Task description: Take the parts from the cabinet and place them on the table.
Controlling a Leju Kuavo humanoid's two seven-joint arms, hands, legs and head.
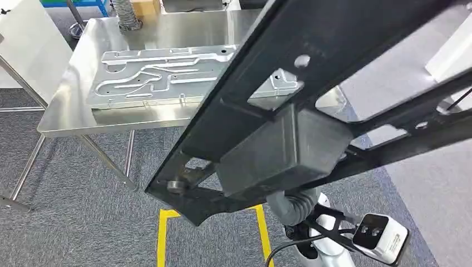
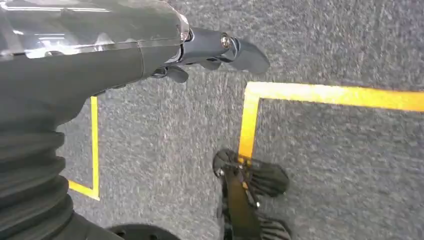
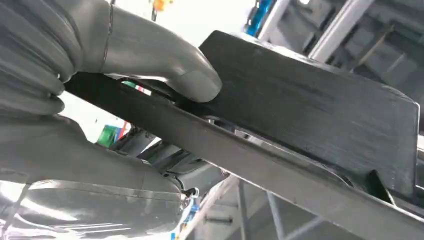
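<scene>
The right hand (image 3: pixel 125 95) is gripping a black frame (image 1: pixel 289 133), carrying it raised over the carpet, short of the table (image 1: pixel 67 100). The left hand (image 2: pixel 210 50), fingers loosely curled on nothing, is hanging. A silver plate (image 1: pixel 167 75) is already lying on the table.

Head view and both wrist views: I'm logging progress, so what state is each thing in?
Black frame part: lifted, held off the floor, not on the table.
Right hand: grips the black frame part, thumb pressed on it.
Left hand: holds nothing, over the carpet.
Silver plate: lying flat on the steel table.
</scene>
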